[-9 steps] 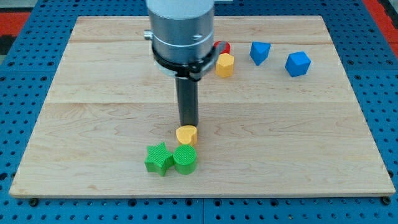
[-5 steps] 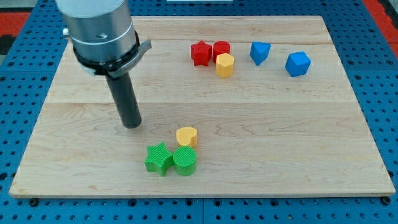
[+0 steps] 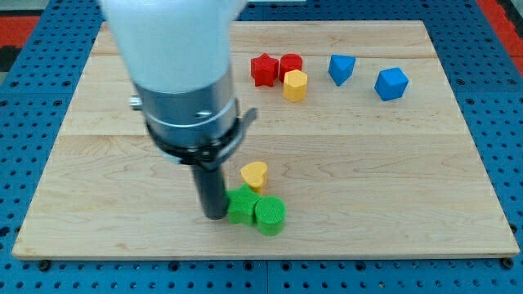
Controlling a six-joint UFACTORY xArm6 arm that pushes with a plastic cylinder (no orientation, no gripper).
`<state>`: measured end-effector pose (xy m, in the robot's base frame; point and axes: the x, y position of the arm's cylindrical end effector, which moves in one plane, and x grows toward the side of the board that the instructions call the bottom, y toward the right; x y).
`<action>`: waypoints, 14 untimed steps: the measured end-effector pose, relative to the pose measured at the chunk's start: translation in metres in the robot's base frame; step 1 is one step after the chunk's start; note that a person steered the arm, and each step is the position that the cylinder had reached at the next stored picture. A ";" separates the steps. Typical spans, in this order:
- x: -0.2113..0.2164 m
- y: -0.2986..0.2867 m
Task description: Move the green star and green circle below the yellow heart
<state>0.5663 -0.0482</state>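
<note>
Desk (image 3: 392, 163): pale wooden board over a blue pegboard (pegboard visible at all four edges of the view).

Arm (image 3: 176, 57): white upper housing and grey metal collar, filling the view's upper left and hiding part of the board behind it.

End effector: a straight dark rod (image 3: 211, 192) below the collar, with no jaws to open or close and nothing held. My tip (image 3: 214, 216) down at board level in the lower middle of the view, touching or just short of the left side of the green star; exact contact not discernible.

Blue blocks: two, faceted, at the view's upper right, one (image 3: 341, 69) left of the other (image 3: 391, 83), set a little apart.

Green circle (image 3: 269, 216): lower middle of the view, pressed against the lower right of the star.

Green star (image 3: 241, 205): immediately right of my tip, partly overlapped by the circle at its right, directly below the yellow heart and just beside it.

Red blocks: a star (image 3: 263, 69) and a second red block (image 3: 290, 63) (shape unclear), side by side at the top middle.

Yellow block (image 3: 295, 84): rounded-faceted, touching the lower edge of the second red block.

Yellow heart (image 3: 254, 174): centre of the board, right of the rod, above both green blocks.
</note>
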 end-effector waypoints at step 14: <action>-0.007 0.172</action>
<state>0.5596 0.1243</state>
